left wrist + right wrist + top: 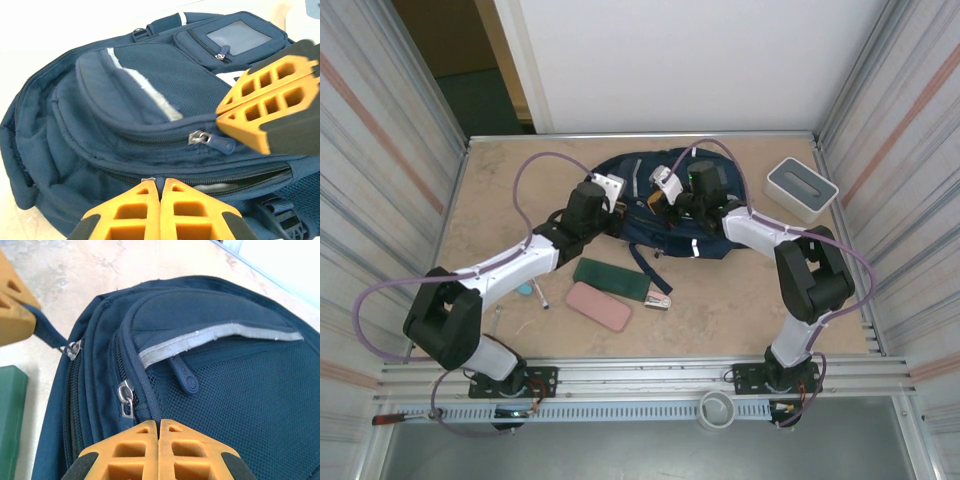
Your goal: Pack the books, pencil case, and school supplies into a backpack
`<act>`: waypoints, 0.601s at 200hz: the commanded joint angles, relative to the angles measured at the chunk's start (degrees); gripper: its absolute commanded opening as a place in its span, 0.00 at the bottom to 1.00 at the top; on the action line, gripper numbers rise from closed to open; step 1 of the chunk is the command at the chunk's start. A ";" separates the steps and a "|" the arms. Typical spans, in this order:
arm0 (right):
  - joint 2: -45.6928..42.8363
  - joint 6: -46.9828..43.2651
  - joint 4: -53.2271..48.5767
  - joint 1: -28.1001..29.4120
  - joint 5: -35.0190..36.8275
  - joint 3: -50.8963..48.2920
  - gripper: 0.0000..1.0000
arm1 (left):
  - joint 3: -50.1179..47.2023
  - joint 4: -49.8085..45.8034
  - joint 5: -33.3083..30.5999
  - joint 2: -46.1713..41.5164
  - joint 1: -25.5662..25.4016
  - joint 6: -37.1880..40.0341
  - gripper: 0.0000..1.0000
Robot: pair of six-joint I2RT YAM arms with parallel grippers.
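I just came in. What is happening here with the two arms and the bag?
Two robot arms are working on the backpack, which lies on the table. The left gripper is shut and seems to pinch a zipper pull tab. The right gripper is shut at the bag's front; whether it holds anything, I cannot tell. The green case, pink case, stapler and pen lie on the table, not yet packed.

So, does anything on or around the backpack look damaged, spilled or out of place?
Only one small thing. The pale stripe on the front pocket of the backpack looks worn: its edge is frayed and fuzzy, with loose threads. Otherwise nothing looks spilled, broken or tipped over.
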 commanded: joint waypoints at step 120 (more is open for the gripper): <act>2.91 10.67 5.49 3.50 15.44 1.96 0.00 | 1.18 7.45 8.88 0.34 -5.55 -9.58 0.00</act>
